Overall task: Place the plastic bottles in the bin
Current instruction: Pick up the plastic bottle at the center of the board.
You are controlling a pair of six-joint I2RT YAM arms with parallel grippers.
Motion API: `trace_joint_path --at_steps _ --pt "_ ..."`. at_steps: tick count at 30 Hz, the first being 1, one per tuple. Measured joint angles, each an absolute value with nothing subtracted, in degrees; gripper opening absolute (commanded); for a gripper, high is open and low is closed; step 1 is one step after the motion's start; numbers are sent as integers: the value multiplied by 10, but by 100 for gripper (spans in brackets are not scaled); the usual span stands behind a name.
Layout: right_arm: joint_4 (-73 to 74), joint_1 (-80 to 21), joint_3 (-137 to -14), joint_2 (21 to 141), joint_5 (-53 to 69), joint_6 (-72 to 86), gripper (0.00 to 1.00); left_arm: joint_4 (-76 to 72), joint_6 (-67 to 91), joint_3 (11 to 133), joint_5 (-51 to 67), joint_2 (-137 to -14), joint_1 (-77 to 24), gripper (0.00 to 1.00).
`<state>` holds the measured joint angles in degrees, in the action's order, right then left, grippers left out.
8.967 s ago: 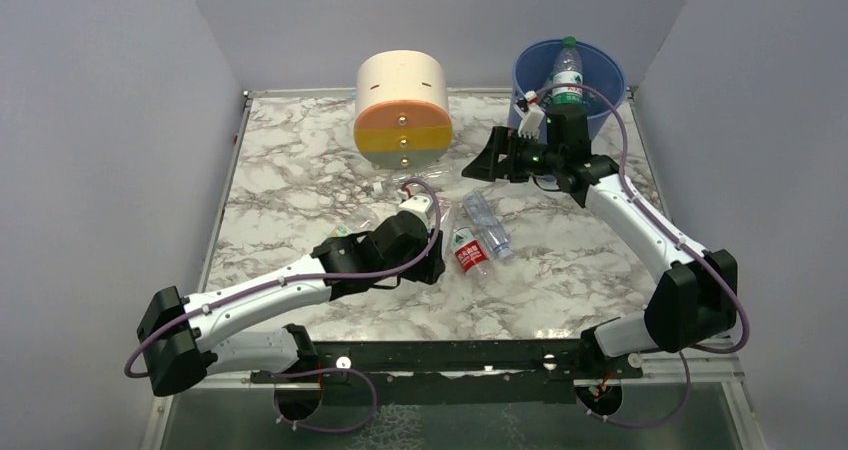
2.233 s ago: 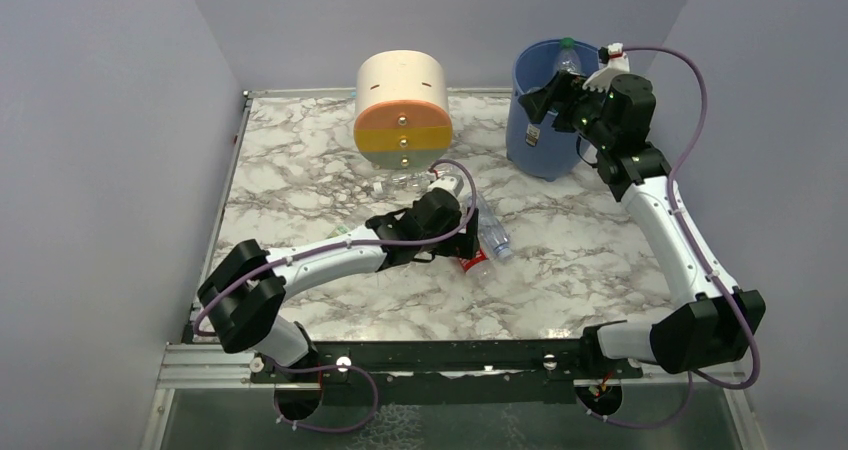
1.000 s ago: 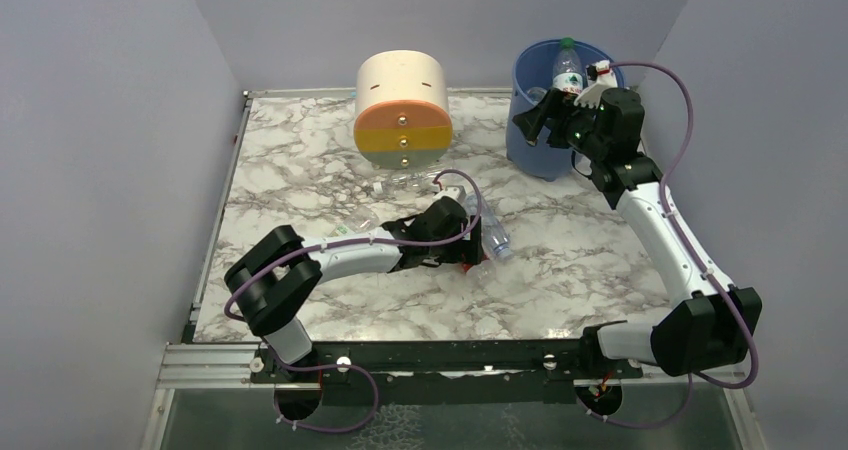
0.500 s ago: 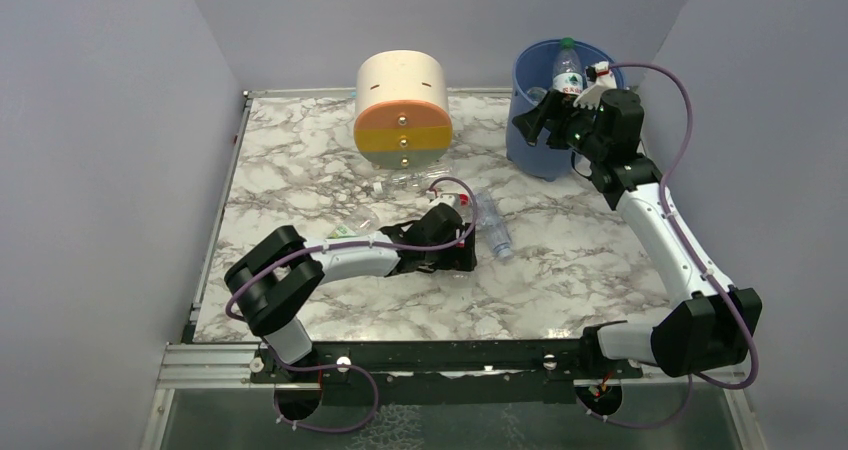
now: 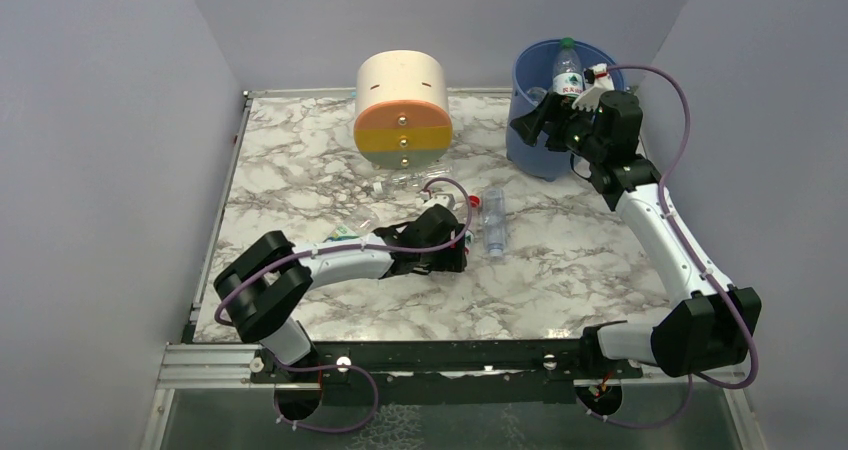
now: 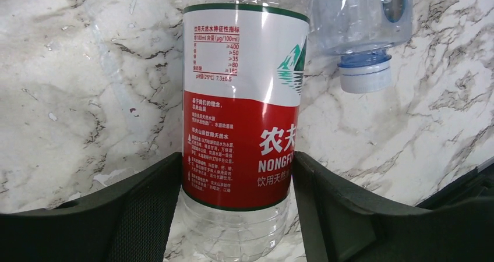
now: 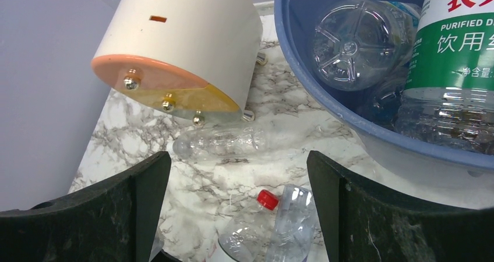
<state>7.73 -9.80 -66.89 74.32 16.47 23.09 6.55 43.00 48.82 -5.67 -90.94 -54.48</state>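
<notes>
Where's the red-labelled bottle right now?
Near the middle of the table in the top view, the red-labelled bottle lies gripped in the left gripper, with the blue-capped bottle just to its right.

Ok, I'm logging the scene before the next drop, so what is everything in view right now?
table: one, grey-veined white marble, under everything.
bin: one, blue, far right.
drawer unit: one, cream and orange, left of the bin.
green-label bottle: one, clear, upright in the bin.
clear bottle: one, in the bin, base towards the right wrist camera.
red-label bottle: one, clear, mid-table.
blue-cap bottle: one, clear, lying right of the red-label bottle.
label-less bottle: one, clear, lying before the drawer unit.
left gripper: black, fingers against both sides of the red-label bottle.
right gripper: black, open, empty, by the bin.
</notes>
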Motion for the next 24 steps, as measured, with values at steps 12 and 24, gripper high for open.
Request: trace_joint_path --at_steps 12,24 --pt "76 -98 -669 743 175 237 89 76 426 484 -57 -889 -545 63" --pt "76 -107 -669 744 183 243 89 96 425 472 -61 -825 -545 62"
